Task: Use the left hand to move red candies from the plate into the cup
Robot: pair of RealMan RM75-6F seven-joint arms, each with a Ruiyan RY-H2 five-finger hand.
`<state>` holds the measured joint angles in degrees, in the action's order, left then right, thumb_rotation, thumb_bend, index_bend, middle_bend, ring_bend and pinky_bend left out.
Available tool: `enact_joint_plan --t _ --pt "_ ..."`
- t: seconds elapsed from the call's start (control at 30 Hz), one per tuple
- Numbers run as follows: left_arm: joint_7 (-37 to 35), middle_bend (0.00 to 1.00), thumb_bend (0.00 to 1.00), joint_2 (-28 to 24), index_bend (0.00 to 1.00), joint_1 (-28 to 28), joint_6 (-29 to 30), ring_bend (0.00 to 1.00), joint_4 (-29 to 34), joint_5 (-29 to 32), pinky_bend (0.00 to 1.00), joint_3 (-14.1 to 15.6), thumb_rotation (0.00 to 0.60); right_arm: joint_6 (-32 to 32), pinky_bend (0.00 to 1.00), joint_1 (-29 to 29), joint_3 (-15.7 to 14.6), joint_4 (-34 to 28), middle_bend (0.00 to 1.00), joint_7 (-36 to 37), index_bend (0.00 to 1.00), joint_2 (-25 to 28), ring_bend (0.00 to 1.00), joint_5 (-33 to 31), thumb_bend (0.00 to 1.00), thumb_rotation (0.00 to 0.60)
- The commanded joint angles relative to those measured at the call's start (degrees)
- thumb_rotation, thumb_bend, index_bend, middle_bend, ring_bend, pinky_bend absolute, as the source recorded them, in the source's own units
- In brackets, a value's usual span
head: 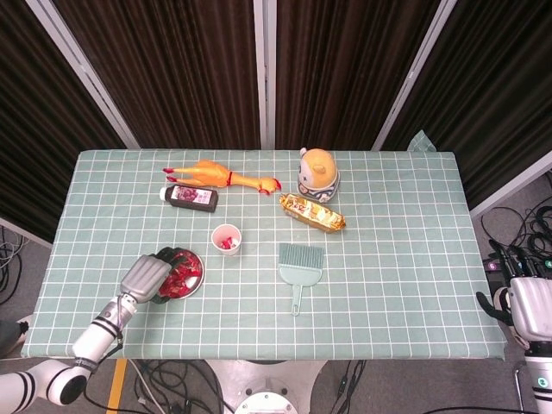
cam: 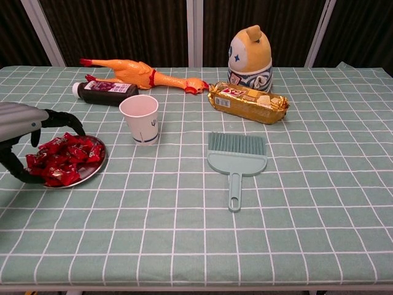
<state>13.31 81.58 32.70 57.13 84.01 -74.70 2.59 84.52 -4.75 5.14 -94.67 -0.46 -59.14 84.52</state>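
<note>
A metal plate [head: 202, 278] [cam: 93, 173] heaped with red candies [head: 184, 274] [cam: 66, 155] sits near the table's front left. Behind it and to the right stands a white paper cup [head: 227, 239] [cam: 139, 118]; the head view shows a few red candies inside. My left hand [head: 148, 278] [cam: 21, 123] hovers low over the plate's left side, its dark fingers [cam: 66, 120] spread and arched around the pile with the thumb by the near rim. I see nothing held in it. My right hand [head: 524, 304] hangs off the table's right end, fingers apart and empty.
Along the back lie a rubber chicken [head: 222, 177] [cam: 141, 72] and a dark bottle [head: 190, 197] [cam: 107, 88]. A yellow plush toy [head: 317, 172] [cam: 250, 58] and a gold snack pack [head: 312, 213] [cam: 247, 102] sit at centre. A green hand brush [head: 300, 267] [cam: 236, 160] lies right of the cup.
</note>
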Motion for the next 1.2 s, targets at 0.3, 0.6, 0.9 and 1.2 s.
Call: enact_joint_plan --t 0.3,0.6,0.9,1.2 --pt "1.04 0.21 0.2 1.98 0.29 0.91 -3.76 0.16 -3.28 1.63 0.46 -1.23 0.6 -0.07 0.23 0.11 -0.03 -0.24 0.27 -0.28 0.08 0.06 0.1 -0.4 0.19 0.6" --pt "-2.96 0.35 0.3 4.3 0.44 0.91 -3.72 0.29 -7.47 -0.42 0.65 -2.0 0.6 -0.07 0.24 0.14 -0.04 -0.47 0.28 -0.51 0.08 0.14 0.1 -0.51 0.19 0.6" --pt "-5.94 0.43 0.35 5.98 0.49 0.9 -4.19 0.38 -10.74 -2.15 0.76 -2.04 0.6 -0.71 0.24 -0.13 0.01 -0.56 0.28 -0.37 0.08 0.1 0.1 -0.84 0.19 0.6" --pt "-11.04 0.59 0.44 8.21 0.62 0.73 -2.51 0.55 -15.73 -5.56 0.9 -2.1 0.6 -0.96 0.25 -0.21 0.03 -0.46 0.28 -0.27 0.08 0.13 0.1 -1.08 0.19 0.6"
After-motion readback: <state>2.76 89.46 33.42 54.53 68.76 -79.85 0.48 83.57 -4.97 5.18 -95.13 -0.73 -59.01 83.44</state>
